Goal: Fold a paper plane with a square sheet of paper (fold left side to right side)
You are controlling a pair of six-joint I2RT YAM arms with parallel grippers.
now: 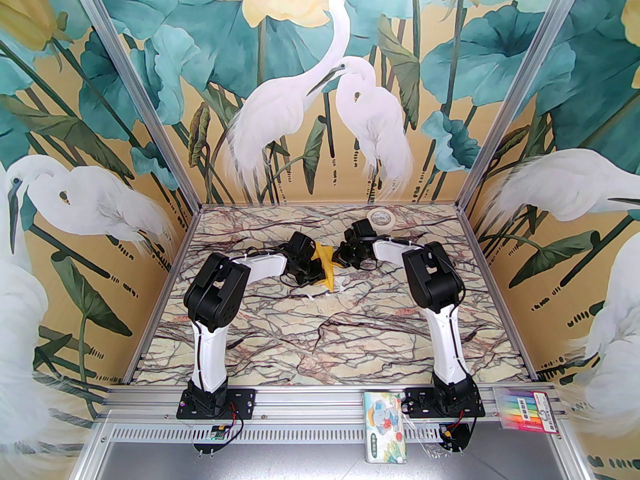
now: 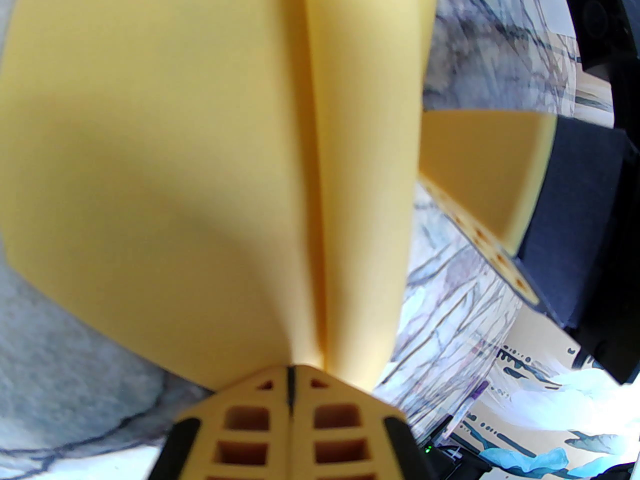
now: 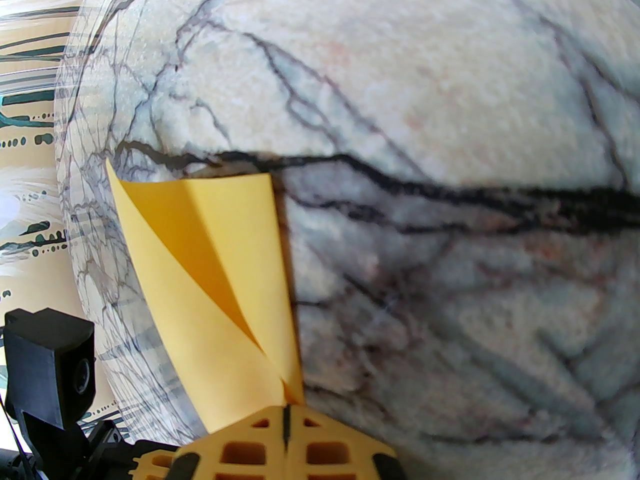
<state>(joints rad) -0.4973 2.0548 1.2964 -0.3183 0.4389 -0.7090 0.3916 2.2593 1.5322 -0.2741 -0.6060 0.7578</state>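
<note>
Beyond the tissue pack (image 1: 385, 425) at the bottom edge, the square sheet of paper (image 1: 326, 268) stands doubled mid-frame; bottom centre of each wrist view, the left gripper (image 2: 290, 368), then the right gripper (image 3: 286, 408), pinches it shut, so the left-to-right fold seemingly wants flattening and creasing next.

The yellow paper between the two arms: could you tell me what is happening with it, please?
Both arms hold the yellow sheet of paper toward the far side of the marble table. The left claw and the right claw are each shut on it, pinching doubled layers, so the sheet is bent over on itself rather than flat. It is not yet a plane.
</note>
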